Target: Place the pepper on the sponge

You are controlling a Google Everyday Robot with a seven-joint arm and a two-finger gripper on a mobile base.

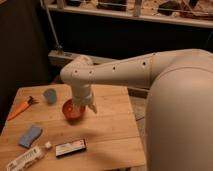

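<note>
The tool (82, 106), spread and empty, hung over the red bowl (72, 111), while the pepper (20, 108) lay at the left edge of the worktop (110, 132), apart from the sponge (31, 136), so a careless approach could have pushed it off.

The smooth, matt white plastic gripper (83, 107) is hanging over the glossy round red-orange bowl (72, 111), fingers spread. The pale wooden table (112, 125) is showing matt grain; the flat blue sponge (31, 135) is looking soft and matt.
</note>
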